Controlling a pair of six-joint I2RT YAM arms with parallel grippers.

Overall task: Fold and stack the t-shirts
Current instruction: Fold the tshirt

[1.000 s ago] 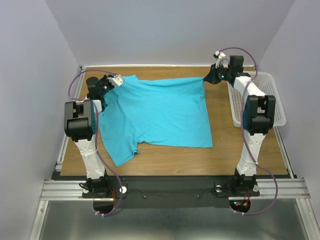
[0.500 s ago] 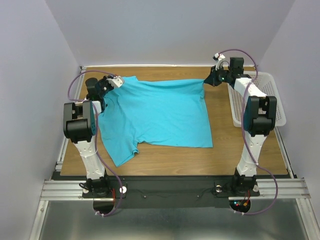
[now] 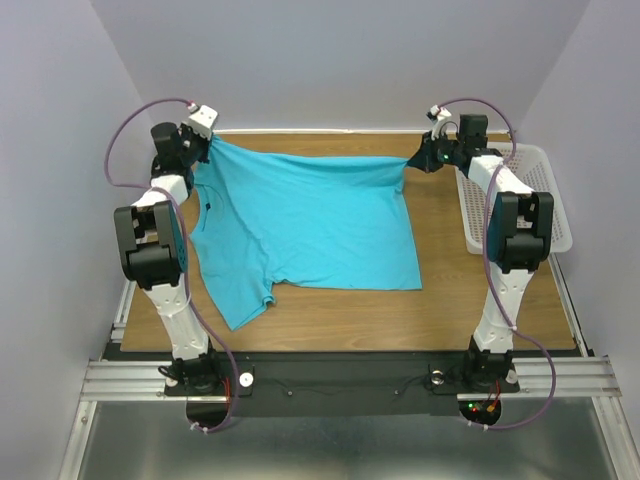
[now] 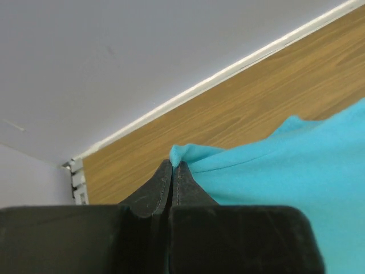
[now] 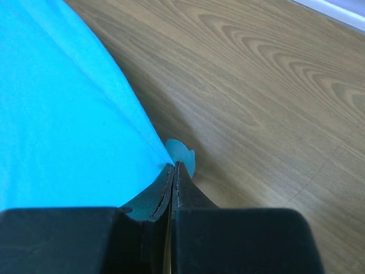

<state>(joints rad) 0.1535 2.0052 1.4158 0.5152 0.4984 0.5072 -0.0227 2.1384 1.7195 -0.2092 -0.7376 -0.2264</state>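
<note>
Turquoise t-shirt across wood tbl

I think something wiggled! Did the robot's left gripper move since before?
Yes. The left gripper, shut on the t-shirt, has moved toward the table's far edge and leftward, pulling that corner along.

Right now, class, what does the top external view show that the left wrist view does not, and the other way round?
Top external only: the whole t-shirt stretched out, the right gripper pinching its far right corner, the white basket. Left wrist only: the left gripper, close up, shut on a cloth fold. Both: the t-shirt, wooden table, back wall.
</note>
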